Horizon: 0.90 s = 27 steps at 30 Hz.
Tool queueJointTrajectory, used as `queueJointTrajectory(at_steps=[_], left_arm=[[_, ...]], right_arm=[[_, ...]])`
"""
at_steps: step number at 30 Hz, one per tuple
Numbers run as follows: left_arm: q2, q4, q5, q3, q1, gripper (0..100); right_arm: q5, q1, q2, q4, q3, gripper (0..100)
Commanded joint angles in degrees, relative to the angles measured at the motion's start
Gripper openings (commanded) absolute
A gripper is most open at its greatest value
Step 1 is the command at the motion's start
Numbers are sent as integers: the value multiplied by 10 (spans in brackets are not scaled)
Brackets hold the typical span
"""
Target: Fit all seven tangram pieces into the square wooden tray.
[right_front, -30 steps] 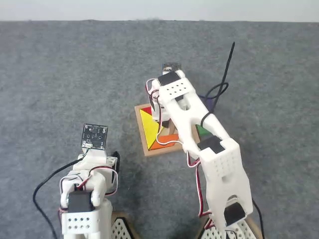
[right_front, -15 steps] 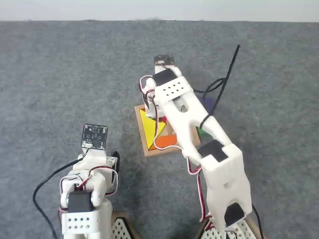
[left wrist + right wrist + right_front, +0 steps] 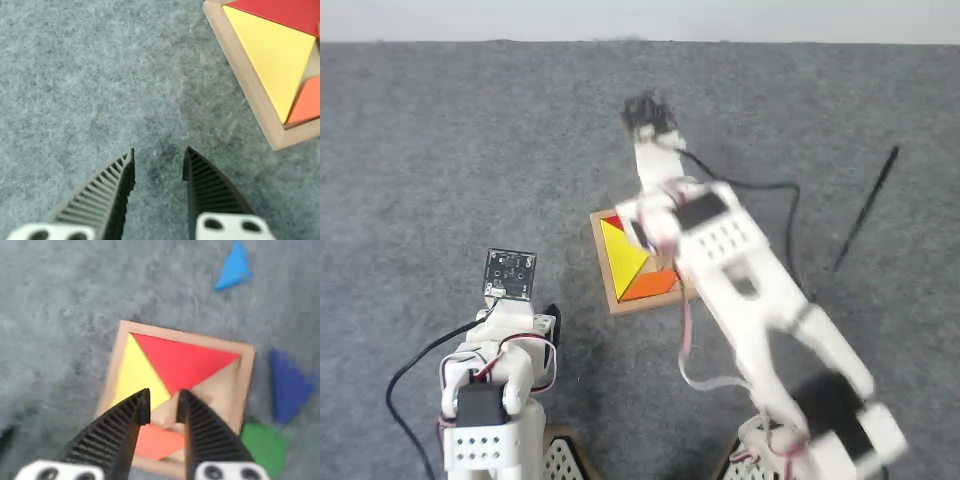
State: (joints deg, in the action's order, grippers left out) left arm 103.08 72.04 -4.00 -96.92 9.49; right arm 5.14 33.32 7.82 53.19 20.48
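**Asker:** What has just changed?

**Robot:** My right arm has swung up and now reaches past the tray [image 3: 603, 262], toward the far edge of the worktop [image 3: 440, 150]. A second ago it was bent low over the tray. My right pincer [image 3: 162, 402] hangs above the tray with its fingers a narrow gap apart, gripping nothing.

**Asker:** What does that mean for the task?

**Robot:** I judge that one placing is over and a fetch comes next. The tray sits near the middle of the worktop. The red [image 3: 182, 362], yellow [image 3: 135, 372] and orange [image 3: 160, 440] pieces lie flat inside it. A small wood-coloured piece lies in it too, so three pieces have yet to go in.

**Asker:** What else is around?

**Robot:** Three loose pieces lie on the worktop. The green [image 3: 262, 445] is just off one tray corner, the dark blue [image 3: 287, 385] is beside the adjoining side, and the light blue [image 3: 235, 267] is well apart from the tray. My left pincer [image 3: 159, 157] is spread and empty, low over bare worktop near the tray corner closest to it.

**Asker:** Does anything stand in the way?

**Robot:** My own right arm does, stretched across the tray. The left pincer could also crowd that near corner, I judge.
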Motion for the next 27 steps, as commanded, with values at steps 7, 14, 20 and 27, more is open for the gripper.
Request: queueJointTrajectory(at_steps=[7,14,20,27], left_arm=[[16,5,-4,5,-2,153],[16,5,-4,5,-2,153],[16,5,-4,5,-2,153],[16,5,-4,5,-2,153]], right_arm=[[-120,-22,69,-240,207,7],[-121,-52,-25,-251,145,7],[-119,-76,-108,-206,67,7],[-120,-74,-145,-203,54,7]])
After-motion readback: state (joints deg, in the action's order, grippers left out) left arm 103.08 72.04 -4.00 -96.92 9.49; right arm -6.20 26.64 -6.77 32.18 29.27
